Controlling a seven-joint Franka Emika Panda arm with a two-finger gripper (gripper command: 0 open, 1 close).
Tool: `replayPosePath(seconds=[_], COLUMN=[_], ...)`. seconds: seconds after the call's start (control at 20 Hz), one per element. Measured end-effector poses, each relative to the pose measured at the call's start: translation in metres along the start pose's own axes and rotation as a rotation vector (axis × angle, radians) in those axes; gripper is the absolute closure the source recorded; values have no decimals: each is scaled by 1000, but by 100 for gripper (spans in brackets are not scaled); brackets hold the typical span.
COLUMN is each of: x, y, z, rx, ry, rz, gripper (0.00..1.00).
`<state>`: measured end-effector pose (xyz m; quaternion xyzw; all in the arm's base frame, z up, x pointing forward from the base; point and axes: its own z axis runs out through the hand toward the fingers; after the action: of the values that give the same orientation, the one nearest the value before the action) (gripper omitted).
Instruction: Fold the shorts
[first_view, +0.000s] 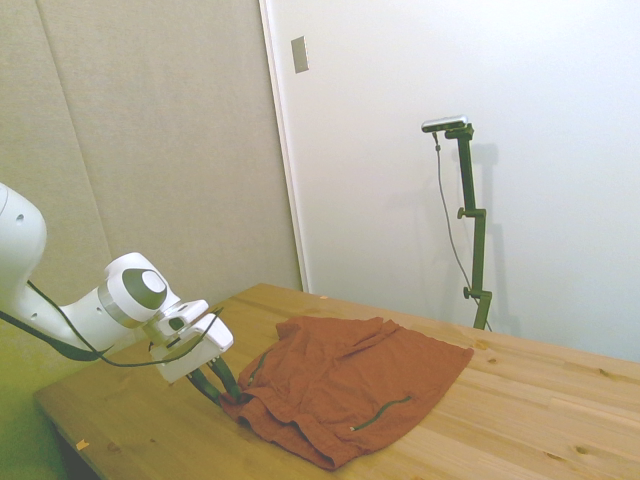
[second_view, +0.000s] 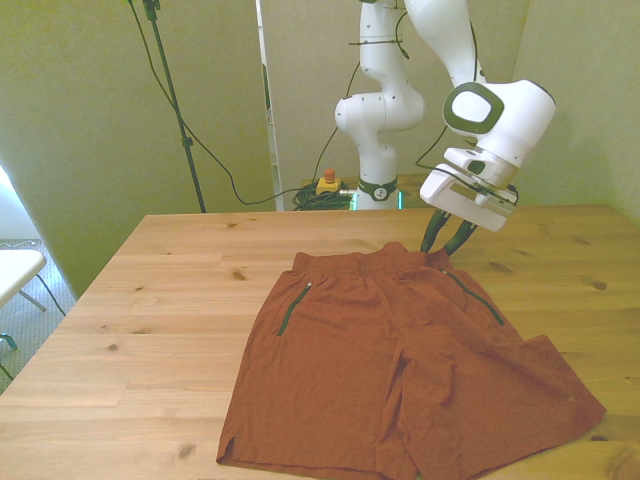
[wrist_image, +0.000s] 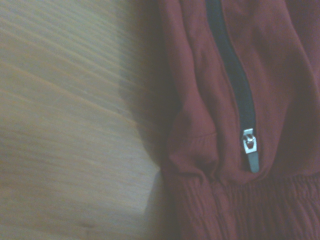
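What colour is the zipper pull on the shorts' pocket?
Silver, on a dark zipper pull tape; the shorts are rust-orange. Wrist view shows it best.

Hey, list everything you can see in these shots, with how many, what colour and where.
shorts: one, rust-orange, spread flat on the table, waistband toward the robot's base
zipper pockets: two, dark, one near each side of the waistband
zipper pull: one, silver, close to the waistband in the wrist view
table: one, light wood, under everything
cables: a dark bundle behind the table's far edge
arm: one, white
gripper: one, dark fingers at the waistband corner on the front view's right
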<state>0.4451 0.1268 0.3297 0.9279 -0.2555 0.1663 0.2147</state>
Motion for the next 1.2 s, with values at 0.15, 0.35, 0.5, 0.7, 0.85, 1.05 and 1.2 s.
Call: replayPosePath(seconds=[0.15, 0.35, 0.5, 0.7, 0.85, 1.05, 1.2], x=[-5, -10, -10, -13, -6, 14, 39], y=[-2, -3, -3, -1, 9, 34, 63], z=[0, 0, -1, -13, -35, -65, -77], rx=[1, 4, 10, 32, 69, 125, 165], ry=[0, -2, -4, -4, 5, 15, 5], rz=[-12, -20, -17, -21, 6, 71, 140], gripper=[100, 100, 100, 100, 100, 100, 100])
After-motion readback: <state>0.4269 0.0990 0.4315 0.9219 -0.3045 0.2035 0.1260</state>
